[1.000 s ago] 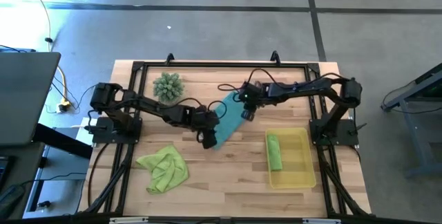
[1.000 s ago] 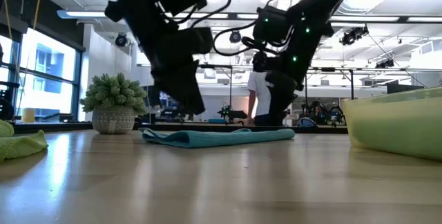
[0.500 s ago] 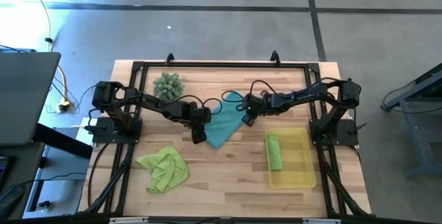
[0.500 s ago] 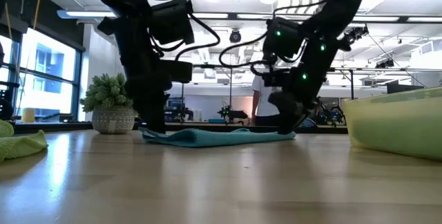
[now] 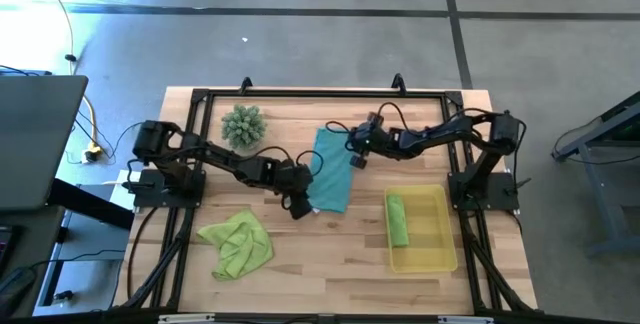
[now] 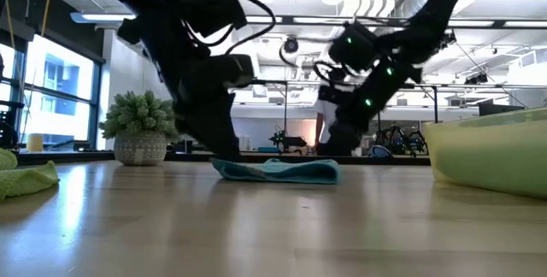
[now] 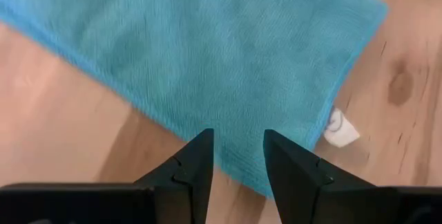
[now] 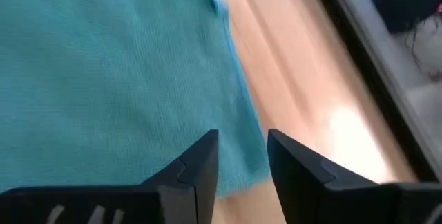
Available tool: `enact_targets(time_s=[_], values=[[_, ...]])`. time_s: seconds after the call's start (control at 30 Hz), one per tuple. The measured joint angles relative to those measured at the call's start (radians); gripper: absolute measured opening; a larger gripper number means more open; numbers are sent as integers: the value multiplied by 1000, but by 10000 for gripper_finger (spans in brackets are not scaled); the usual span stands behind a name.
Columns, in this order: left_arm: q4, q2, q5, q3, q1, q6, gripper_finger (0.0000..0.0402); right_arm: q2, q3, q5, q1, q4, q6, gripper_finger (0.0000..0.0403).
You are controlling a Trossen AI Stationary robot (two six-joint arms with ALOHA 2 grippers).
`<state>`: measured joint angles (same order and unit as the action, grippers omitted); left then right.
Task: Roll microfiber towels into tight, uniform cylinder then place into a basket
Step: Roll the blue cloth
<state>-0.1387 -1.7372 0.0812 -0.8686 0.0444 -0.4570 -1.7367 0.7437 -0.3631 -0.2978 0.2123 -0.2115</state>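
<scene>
Teal towel (image 5: 329, 170) lying flat mid-table, left of basket (image 5: 437, 254). Left gripper (image 7: 236, 156) at near edge, right gripper (image 8: 242, 160) at far edge — both narrowly parted, gripping nothing. Rolling advice — be pinching corners evenly, keeping tension.

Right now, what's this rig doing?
Both arms are working the teal towel, spread flat mid-table. The left gripper sits at its near left corner, the right gripper at its far right edge; both jaws slightly apart, gripping nothing. One rolled green towel lies in the yellow basket; another green towel lies crumpled.
</scene>
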Motion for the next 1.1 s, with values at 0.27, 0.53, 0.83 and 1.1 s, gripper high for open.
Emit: enact_targets(time_s=[0.27, 0.53, 0.83, 1.1], values=[[-22, 26, 6, -4, -1, 370, 117, 117, 89, 222, 92, -325, -14, 116], [-12, 25, 10, -4, 4, 653, 117, 102, 76, 470, 185, -318, 217, 116], [-15, 7, 10, 22, -9, 410, 117, 2, 75, 354, 246, -258, 270, 116], [69, -37, 9, 23, -75, 292, 117, 1, 75, 290, 234, -250, 67, 116]])
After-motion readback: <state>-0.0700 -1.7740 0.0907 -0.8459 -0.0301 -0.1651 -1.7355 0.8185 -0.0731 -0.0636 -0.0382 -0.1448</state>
